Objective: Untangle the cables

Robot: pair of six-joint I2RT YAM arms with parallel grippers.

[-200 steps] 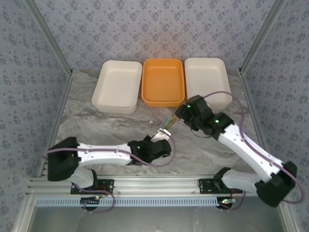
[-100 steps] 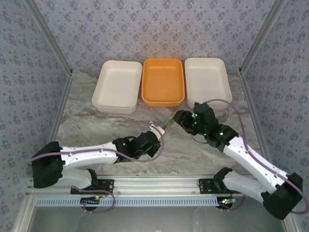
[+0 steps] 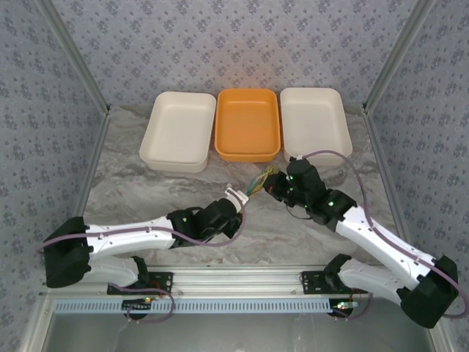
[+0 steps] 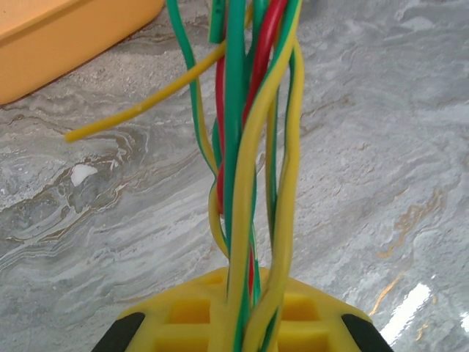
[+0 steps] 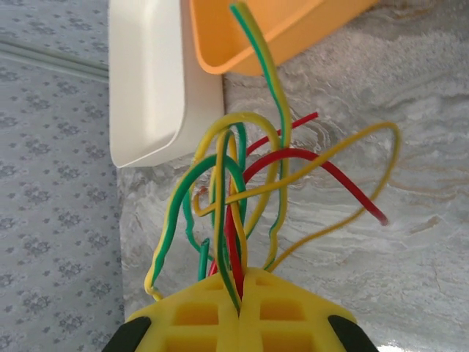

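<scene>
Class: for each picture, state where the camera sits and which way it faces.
Top external: above and behind the arm bases, looking down on the grey marble table; both arms, left gripper, right gripper.
Left wrist: on that wrist, facing along the thin coloured cables; yellow fingers.
Right wrist: likewise, its yellow fingers.
Shared: cables, orange plastic tray.
</scene>
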